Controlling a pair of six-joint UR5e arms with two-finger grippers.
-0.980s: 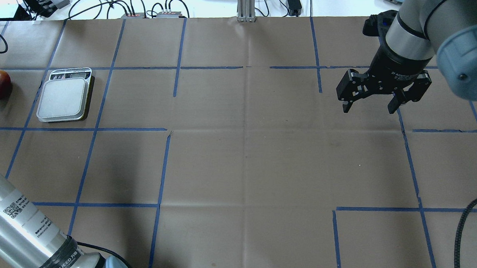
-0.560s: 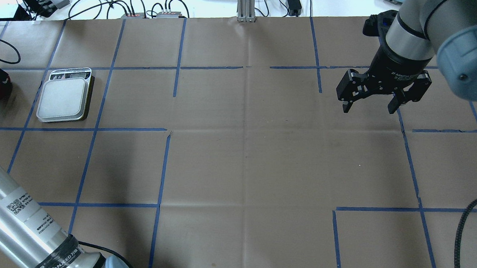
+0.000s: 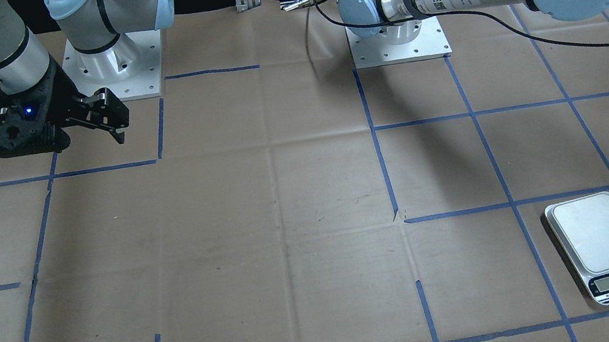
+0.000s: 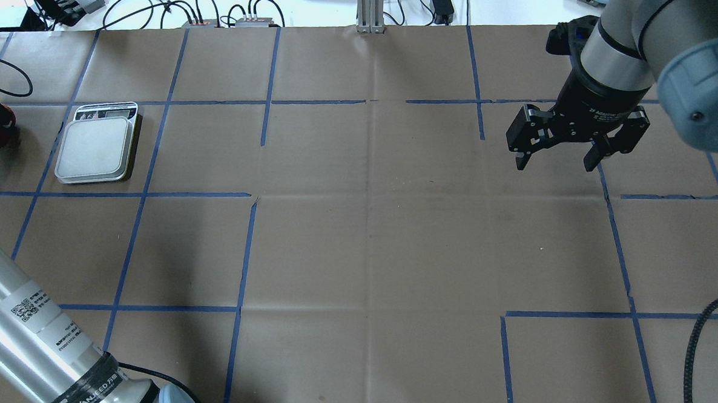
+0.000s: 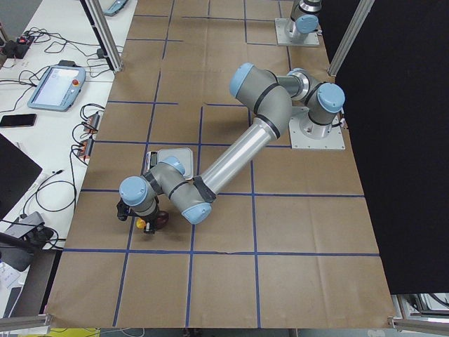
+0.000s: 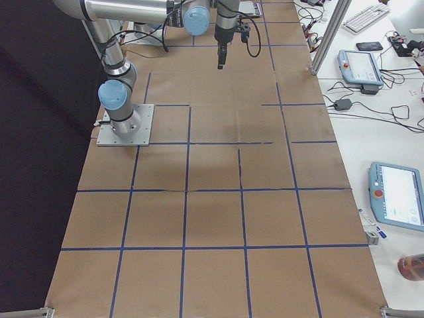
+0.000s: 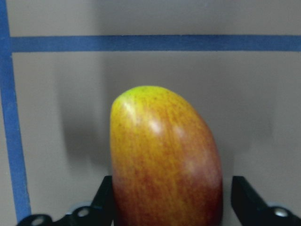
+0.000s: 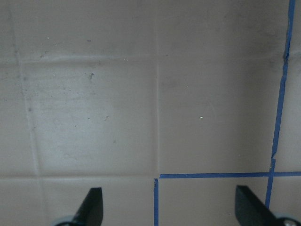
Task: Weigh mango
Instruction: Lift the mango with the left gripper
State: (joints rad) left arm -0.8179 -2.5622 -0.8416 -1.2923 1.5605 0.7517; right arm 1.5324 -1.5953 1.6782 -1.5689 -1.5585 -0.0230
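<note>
Looking through the left wrist camera, I see the mango filling the middle of the picture. It lies on the table with its yellow-green end pointing away from the camera and its red end toward the wrist. The left gripper is down around it, its jaws straddling the red end, one on each side. Beside the finger on that view's right, a strip of table still shows. The finger on the left sits right against the fruit, and I cannot tell whether it touches, or whether the mango is clamped.

Overhead, the mango shows as a dark red lump at the far left edge, partly hidden under the black gripper. It is near the scale but apart from it, with a line of blue tape running between them. The scale sits flat, its display end away from the robot.

The right gripper hangs above the table on the far right, well apart from all that. Its jaws are spread wide and hold nothing; its wrist camera shows only brown paper and tape between the fingers.
</note>
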